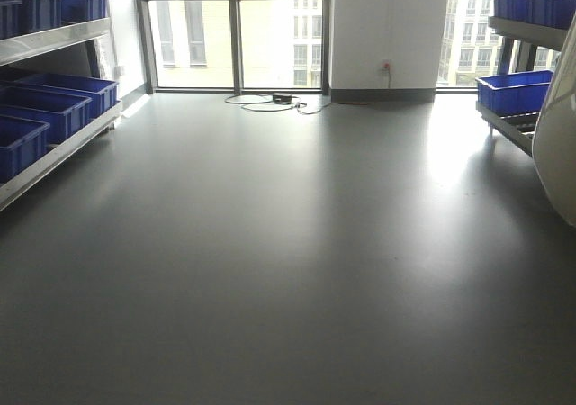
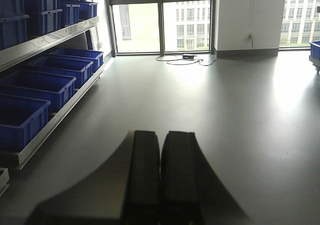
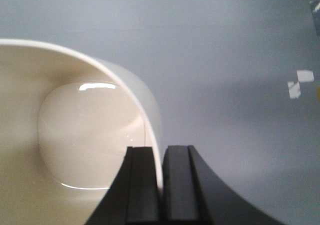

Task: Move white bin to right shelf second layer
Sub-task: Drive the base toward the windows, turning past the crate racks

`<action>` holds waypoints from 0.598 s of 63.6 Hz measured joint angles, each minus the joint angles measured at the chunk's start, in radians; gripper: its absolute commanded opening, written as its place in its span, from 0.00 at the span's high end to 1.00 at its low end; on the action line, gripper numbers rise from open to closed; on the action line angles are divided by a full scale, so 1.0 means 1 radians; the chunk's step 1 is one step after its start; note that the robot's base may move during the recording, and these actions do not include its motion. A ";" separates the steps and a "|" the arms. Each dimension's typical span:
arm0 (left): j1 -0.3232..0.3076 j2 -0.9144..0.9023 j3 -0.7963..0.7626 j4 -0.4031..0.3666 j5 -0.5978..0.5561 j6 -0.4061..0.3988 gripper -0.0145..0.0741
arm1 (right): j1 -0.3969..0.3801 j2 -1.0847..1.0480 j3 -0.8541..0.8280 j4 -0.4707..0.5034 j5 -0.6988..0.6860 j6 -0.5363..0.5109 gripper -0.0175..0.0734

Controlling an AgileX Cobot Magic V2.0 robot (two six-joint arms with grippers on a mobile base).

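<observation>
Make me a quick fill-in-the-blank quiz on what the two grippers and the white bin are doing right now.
1. One jaw of the right gripper sits inside the white bin and the other sits ____ it.
2. The left gripper has its jaws shut and holds ____.
3. The crates in the left wrist view are ____ in colour.

Missing words: outside; nothing; blue.
</observation>
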 measured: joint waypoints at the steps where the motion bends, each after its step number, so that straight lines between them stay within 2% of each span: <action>1: 0.000 0.000 0.000 0.000 0.000 0.000 0.74 | 0.000 0.000 0.000 0.000 0.000 0.000 0.75; 38: 0.000 0.000 0.000 0.000 0.000 0.000 0.74 | 0.000 0.000 0.000 0.000 0.000 0.000 0.75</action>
